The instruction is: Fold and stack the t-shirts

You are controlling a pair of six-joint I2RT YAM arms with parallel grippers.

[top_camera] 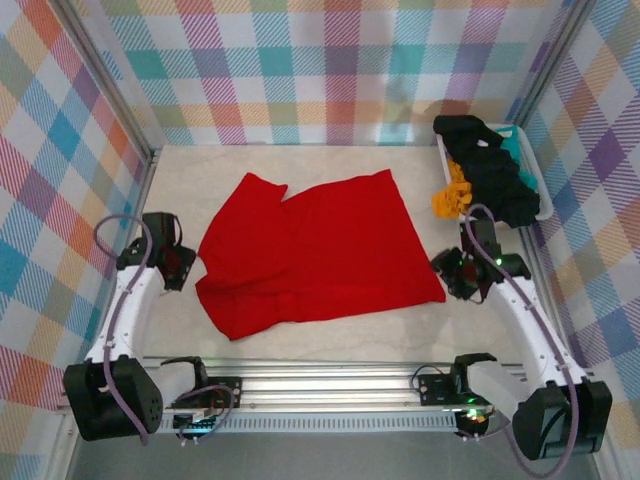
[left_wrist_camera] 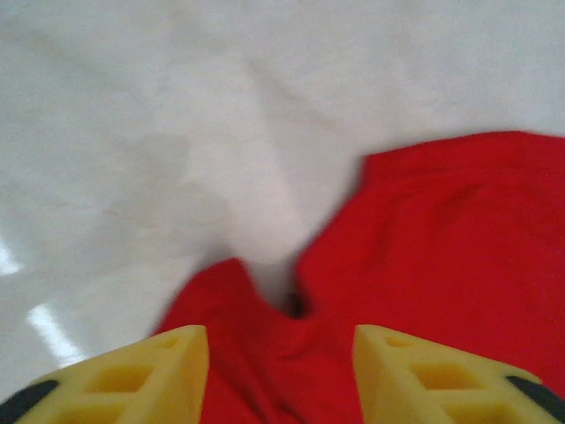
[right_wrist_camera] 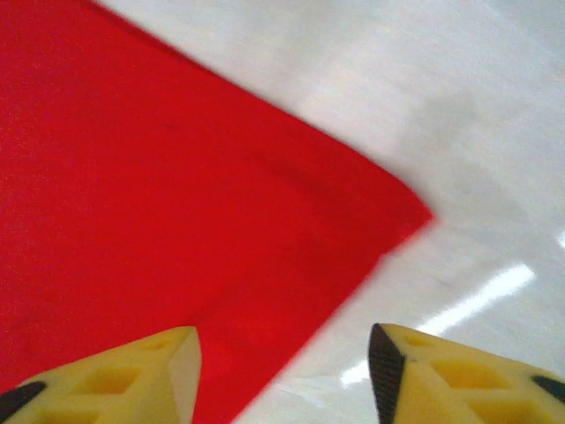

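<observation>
Worktop (top_camera: 300, 345) space in the middle is taken by a red t-shirt (top_camera: 320, 250), which is spread out flat with its front or back up; which one cannot be told. One sleeve is pointed toward the far left, and the straight hem is laid toward the right. The cloth is mostly smooth, but some folds are seen at the near left corner, where it is bunched a little. The left hand (top_camera: 180, 265) is moving well above the table at the left edge of the shirt, just beside this bunched part. In the left wrist view its yellow fingers (left_wrist_camera: 168, 371) are seen well apart, so the hand is open, and red cloth with a small notch is seen between and ahead of them. The right hand (top_camera: 455, 270) is placed at the near right corner of the shirt. In the right wrist view its fingers (right_wrist_camera: 441, 371) are also spread wide, nothing is gripped, and the pointed corner of the shirt is seen ahead of them on the pale surface. At the far right a white basket with teal cloth in it is set against the wall. A heap of black cloth (top_camera: 495, 165) is piled in it, and a piece of orange-yellow cloth (top_camera: 452, 200) is hung over its left side.
</observation>
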